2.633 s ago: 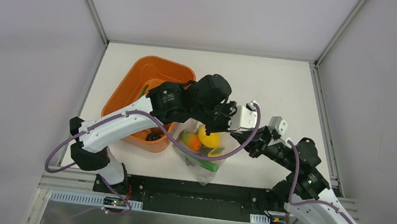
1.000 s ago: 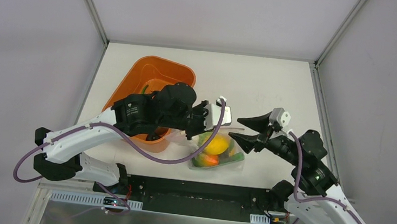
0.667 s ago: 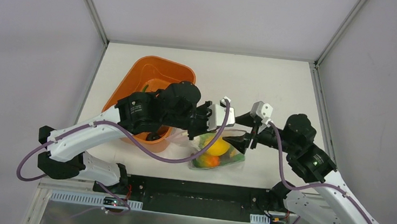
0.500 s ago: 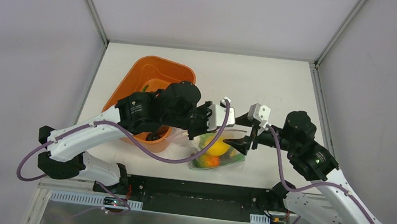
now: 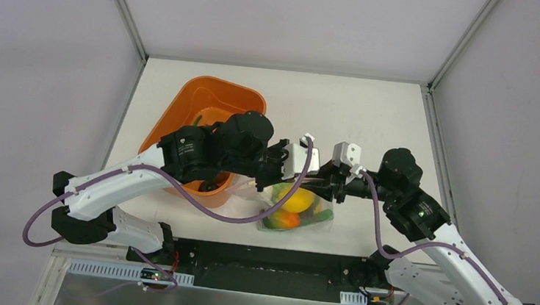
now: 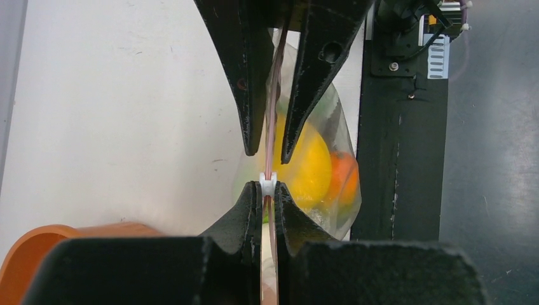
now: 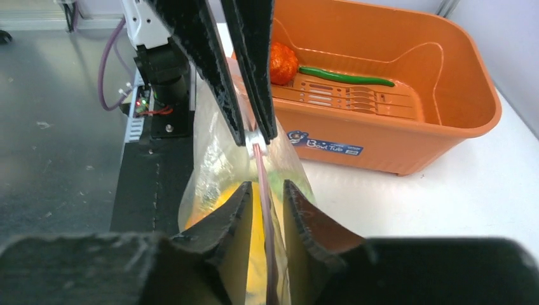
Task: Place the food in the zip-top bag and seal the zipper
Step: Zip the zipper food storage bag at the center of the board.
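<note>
My left gripper (image 6: 267,185) is clamping the thin pink zipper strip (image 7: 261,184); my right gripper (image 6: 269,154), barely parted, is straddling it. I judge it needs a firm pinch, then a taut slide toward 3 o'clock.

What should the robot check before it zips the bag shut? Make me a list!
1. Left hand pinching the thin pink zipper strip: ok.
2. Right hand sitting astride the strip: ok, but a gap shows, so it is not squeezing yet.
3. Small white slider clip on the strip: ok, at the left hand's tips.
4. All toy food inside the clear crinkly plastic bag: not ok. A bumpy orange-red round fruit and a long green pod lie in the orange plastic basket.
5. Bag mouth pressed shut along the strip: cannot tell.
</note>
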